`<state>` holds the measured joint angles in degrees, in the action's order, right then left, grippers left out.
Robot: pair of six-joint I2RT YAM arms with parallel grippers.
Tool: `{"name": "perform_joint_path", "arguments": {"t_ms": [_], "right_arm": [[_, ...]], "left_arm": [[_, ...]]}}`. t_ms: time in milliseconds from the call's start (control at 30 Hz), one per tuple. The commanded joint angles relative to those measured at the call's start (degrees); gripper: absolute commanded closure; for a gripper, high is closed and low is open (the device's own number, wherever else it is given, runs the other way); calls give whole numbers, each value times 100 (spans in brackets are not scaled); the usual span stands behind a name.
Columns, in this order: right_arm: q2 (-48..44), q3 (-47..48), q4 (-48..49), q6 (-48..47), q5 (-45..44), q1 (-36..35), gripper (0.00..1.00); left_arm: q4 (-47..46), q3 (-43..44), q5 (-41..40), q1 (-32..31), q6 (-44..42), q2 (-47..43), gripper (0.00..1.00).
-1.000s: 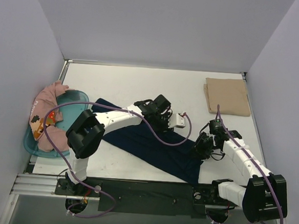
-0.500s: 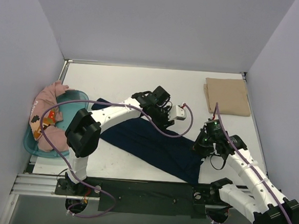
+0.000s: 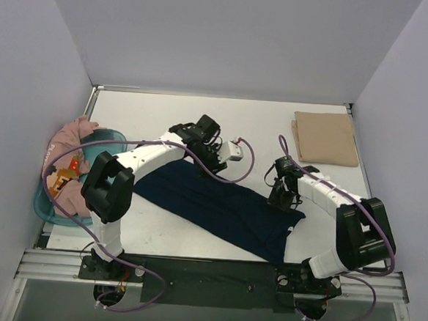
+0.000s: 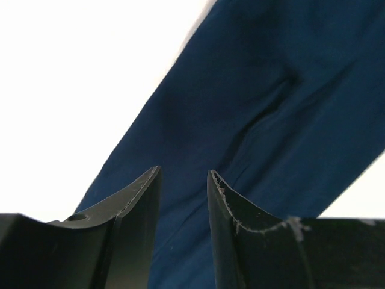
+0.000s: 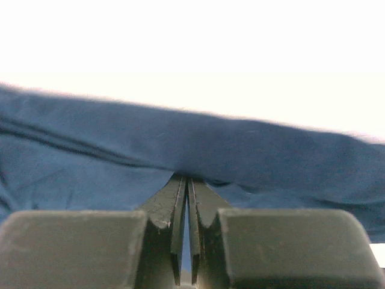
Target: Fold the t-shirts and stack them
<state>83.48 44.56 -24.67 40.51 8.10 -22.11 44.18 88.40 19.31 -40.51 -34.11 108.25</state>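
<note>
**Layout.** The table (image 3: 165, 117) holds three shirts. The navy shirt (image 3: 218, 208) lies folded lengthwise across the middle, running as a slanted band from about 9 o'clock to 5 o'clock. The tan shirt (image 3: 324, 137) is folded flat at 2 o'clock, well apart from the navy one. The pink shirt (image 3: 72, 139) is heaped in the tub (image 3: 43, 209) at 9 o'clock.

**Grippers.** The right gripper (image 5: 187, 179) is at the navy shirt's 3 o'clock edge. Its jaws are pressed together, with a pucker of navy cloth caught at the tips. The left gripper (image 4: 183, 174) hangs over the shirt's 12 o'clock edge. Its jaws stand a narrow gap apart with nothing between them, and the cloth shows below the gap.

**Assessment.** One shirt is folded, and the fold of the navy one looks to be partly done.

**Risks.**
- The right pinch looks shallow and is taken at the very tips, so any lift or drag could pull the cloth free.
- Only one side is gripped. If the right arm moves before the left jaws close, the shirt will likely skew or bunch rather than fold square.
- The left jaws may close on the top layer alone, or miss the hem altogether.
- A crease runs across the cloth under the left gripper and would be pressed into the fold.
</note>
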Motion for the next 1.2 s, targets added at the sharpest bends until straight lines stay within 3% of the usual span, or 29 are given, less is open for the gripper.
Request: {"name": "perform_joint_path", "arguments": {"t_ms": [0,200,300,500,700,933,1167], "right_arm": [[63,273,-511,-359,-466,277,100],[-859,317,-1215,-369,-792,611,100],[-1018,141,-1277,-351,-792,690,91],[-571,-166,-1199,-342,-766,1032,94],[273,-9,-988,-588,-958,1569,96],[2116,1624,-1075,-1089,-1073,1833,100],[3366,4004,-1725,-1764,-943,1877,100]], "left_arm": [[-349,-455,-839,701,53,-330,54],[-937,-1008,-1456,1695,273,-339,54],[-1376,-1220,-1457,1985,203,-383,53],[-1430,-904,-1561,2100,159,-32,53],[-1580,-1290,-2194,2539,62,241,54],[-1194,-1958,-2151,2794,202,-487,55],[-570,-2275,-1985,2935,-192,-1120,54]]}}
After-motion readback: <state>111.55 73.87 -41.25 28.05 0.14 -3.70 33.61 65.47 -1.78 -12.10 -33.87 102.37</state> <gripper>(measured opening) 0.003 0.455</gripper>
